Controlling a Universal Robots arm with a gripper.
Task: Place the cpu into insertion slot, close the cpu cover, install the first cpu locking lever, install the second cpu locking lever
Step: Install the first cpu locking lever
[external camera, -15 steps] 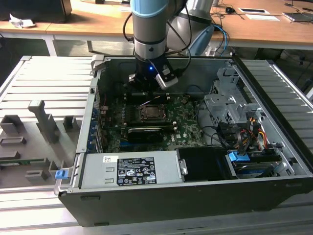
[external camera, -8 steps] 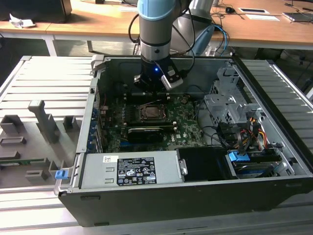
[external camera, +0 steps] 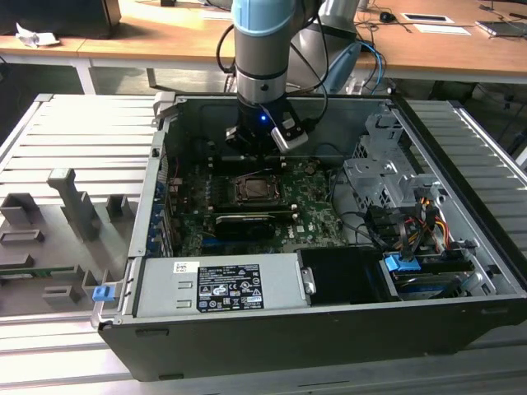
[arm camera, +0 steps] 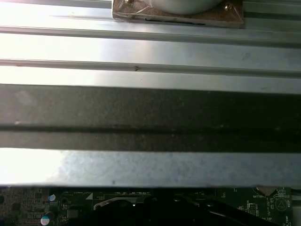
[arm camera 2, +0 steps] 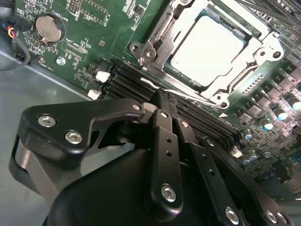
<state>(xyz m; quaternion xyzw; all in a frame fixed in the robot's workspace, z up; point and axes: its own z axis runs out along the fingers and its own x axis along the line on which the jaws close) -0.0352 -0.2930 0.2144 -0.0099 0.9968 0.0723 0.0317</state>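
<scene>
In the second wrist view the cpu [arm camera 2: 207, 44] lies flat in the insertion slot [external camera: 257, 189], its silver top showing through the window of the cpu cover [arm camera 2: 261, 46], which is down over it. A thin bright locking lever [arm camera 2: 195, 96] runs along the socket edge next to the memory slots. My gripper [arm camera 2: 161, 96] has its black fingers [arm camera 2: 164, 136] pressed together, their tips right at this lever. In the exterior view the gripper [external camera: 255, 156] hangs just beyond the socket's far edge, inside the open computer case [external camera: 165, 247].
Memory slots [arm camera 2: 127, 80] lie between gripper and socket. A black expansion card [external camera: 243, 222], power supply [external camera: 218, 284], drive cage [external camera: 383, 177] and cables [external camera: 395, 230] crowd the case. Grey fixtures [external camera: 74, 206] stand on the ribbed table at the exterior view's left. The case wall [arm camera: 150, 117] is close.
</scene>
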